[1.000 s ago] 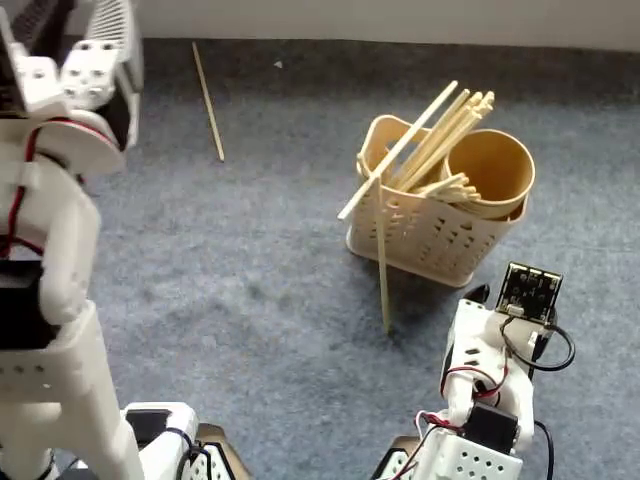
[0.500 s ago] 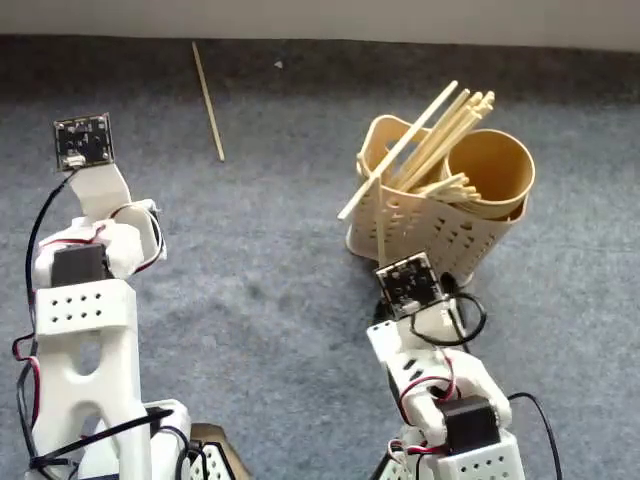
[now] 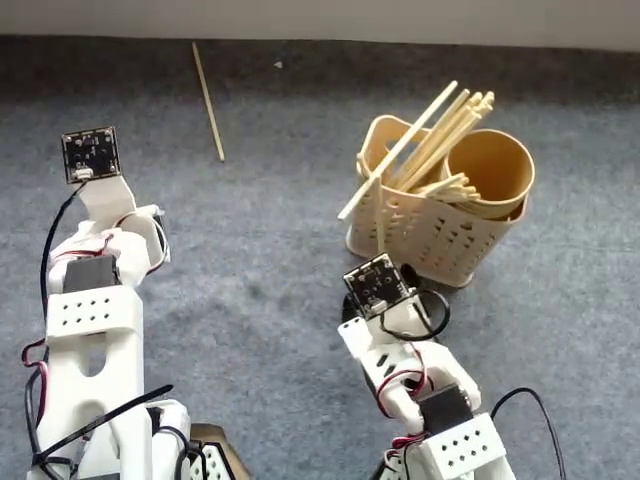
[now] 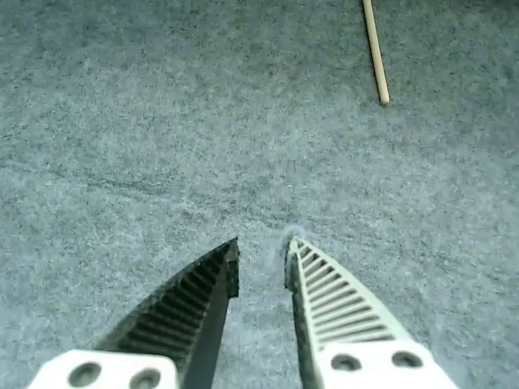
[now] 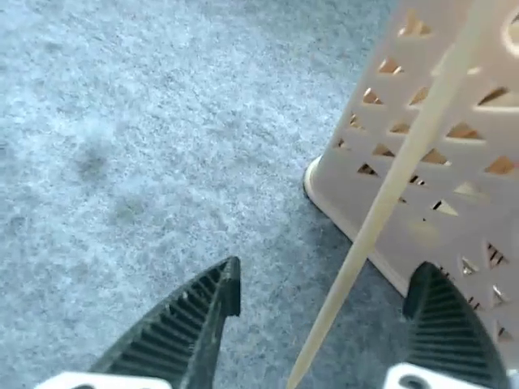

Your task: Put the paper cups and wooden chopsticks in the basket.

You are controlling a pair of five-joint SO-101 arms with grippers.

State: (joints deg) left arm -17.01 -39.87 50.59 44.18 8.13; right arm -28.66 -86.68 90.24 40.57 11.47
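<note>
Well left of basket [image 3: 420,235]: left tool [image 4: 263,243], tips down well above the surface [image 3: 260,300], jaws cracked a sliver, gripping nothing.

Left of basket, on its far side: one loose chopstick [image 3: 208,100] flat on the surface. Long axis runs away from the arms, near end tipped slightly toward basket. That near end [image 4: 375,50] lies ahead of the left tool, off its centreline, well apart from the tips. Left arm clearly nearer; looks like its pick. Needs a reach forward plus a shift toward basket, jaws set across the stick.

At basket's near-left corner: leaning chopstick [image 3: 380,225], foot on the surface, shaft steep against the perforated wall [image 5: 422,162]. Right tool [image 5: 326,271] spread wide, empty, straddling that shaft [image 5: 389,203] low down, roughly centred, touching neither jaw. Closing here probably pinches it near the foot; top end then swings free, so lift straight up along the wall.

Inside basket: bundle of chopsticks [image 3: 440,135] fanning out over the rim, paper cup [image 3: 490,170] on the right side.
</note>
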